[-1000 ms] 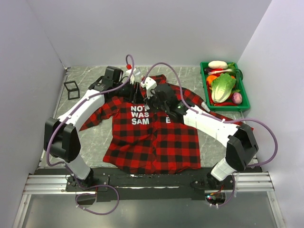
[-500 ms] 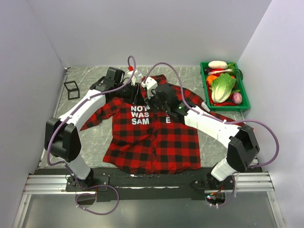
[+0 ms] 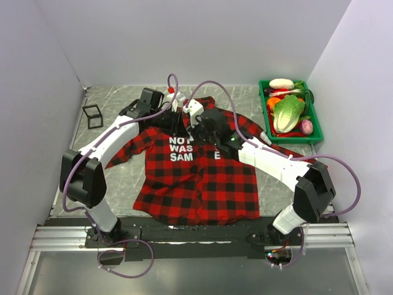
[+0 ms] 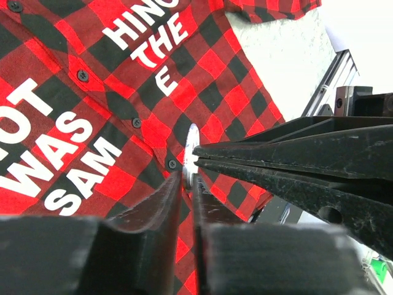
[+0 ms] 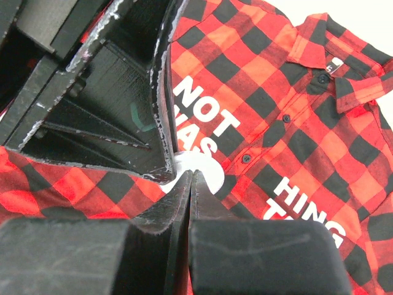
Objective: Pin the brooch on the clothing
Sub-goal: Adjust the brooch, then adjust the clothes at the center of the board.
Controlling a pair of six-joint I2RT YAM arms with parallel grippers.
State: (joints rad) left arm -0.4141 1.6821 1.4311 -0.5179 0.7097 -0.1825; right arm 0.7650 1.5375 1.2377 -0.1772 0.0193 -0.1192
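Seen from above, the plaid shirt lies flat, printed "NOT WAS SAM" and a lone "E". The left gripper and right gripper meet over its chest. The left wrist view reads "HING THE E". There the brooch stands edge-on above the shirt, between the closing left jaws, with the right tips closed on its rim. The right wrist view reads "NOT" and "HING", with the pale disc at its pressed-together tips.

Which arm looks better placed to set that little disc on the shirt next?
Probably the right: the right gripper is shut on the brooch, poised above the shirt and its lettering. The left gripper only straddles the disc; a firm hold isn't evident.
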